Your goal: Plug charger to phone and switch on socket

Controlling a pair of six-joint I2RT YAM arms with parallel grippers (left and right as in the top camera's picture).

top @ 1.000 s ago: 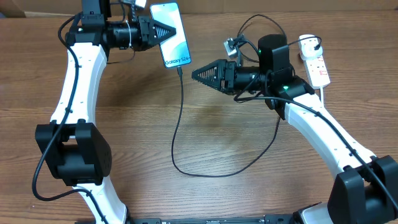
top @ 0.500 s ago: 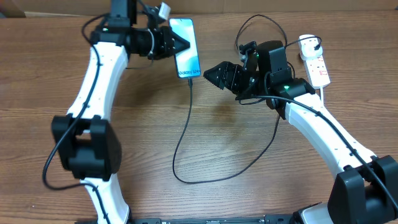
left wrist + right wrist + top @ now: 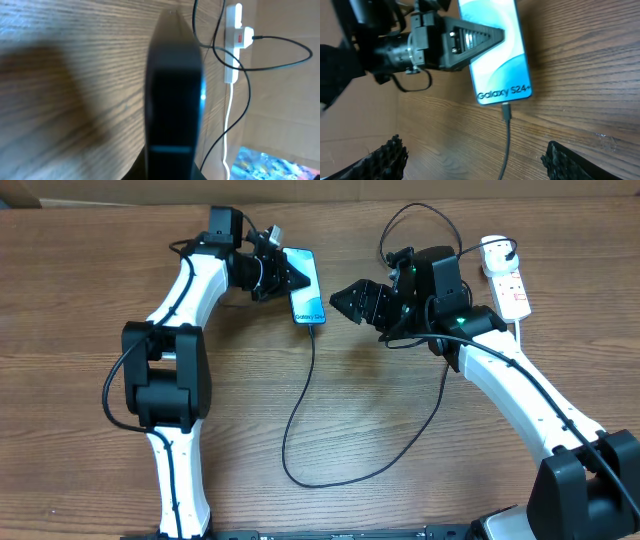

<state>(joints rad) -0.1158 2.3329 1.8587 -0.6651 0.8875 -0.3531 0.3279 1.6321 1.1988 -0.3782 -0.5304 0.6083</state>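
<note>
My left gripper [image 3: 297, 280] is shut on the phone [image 3: 308, 286], gripping its left long edge; the lit screen faces up. In the left wrist view the phone [image 3: 175, 90] shows edge-on as a dark bar. The charger's connector [image 3: 315, 328] sits in the phone's bottom port, and its black cable [image 3: 300, 405] loops across the table to the socket [image 3: 511, 286] at the far right. My right gripper [image 3: 340, 297] hangs open just right of the phone, holding nothing. In the right wrist view the connector [image 3: 506, 111] is plugged in below the "Galaxy S24+" lettering on the phone [image 3: 500, 60].
The socket's thick white cord [image 3: 229, 115] runs along the table edge beside a cardboard wall [image 3: 280, 100]. A red switch [image 3: 239, 37] shows on the socket [image 3: 234, 47]. Slack cable [image 3: 330, 478] lies in a loop on the wooden table [image 3: 400, 500].
My left gripper has carried the phone rightward and a little nearer, dragging the cable with it. The right gripper drew back to the right early on and has since held still, open.
</note>
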